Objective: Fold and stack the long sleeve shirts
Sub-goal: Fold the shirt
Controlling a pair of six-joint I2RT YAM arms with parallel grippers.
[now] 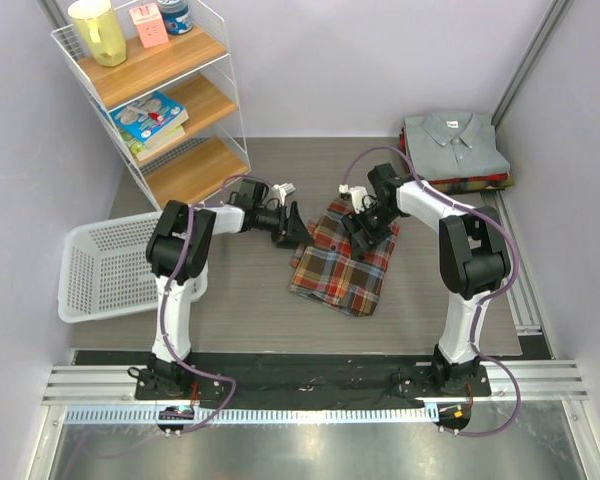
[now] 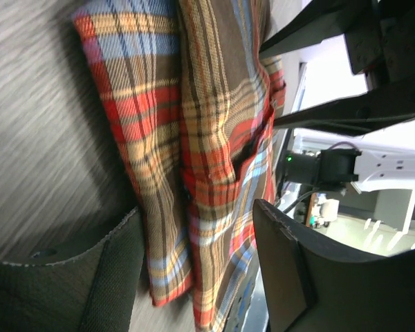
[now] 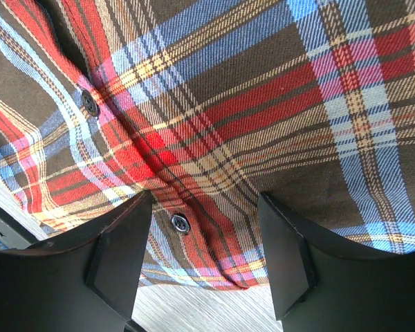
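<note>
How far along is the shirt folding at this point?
Done: a stack of folded shirts sits far right, with a grey shirt on top. In hand: the plaid shirt lies partly folded in the middle, with the left gripper closing on its edge and the right gripper down on it. Left: finish folding it and set it on the stack.
</note>
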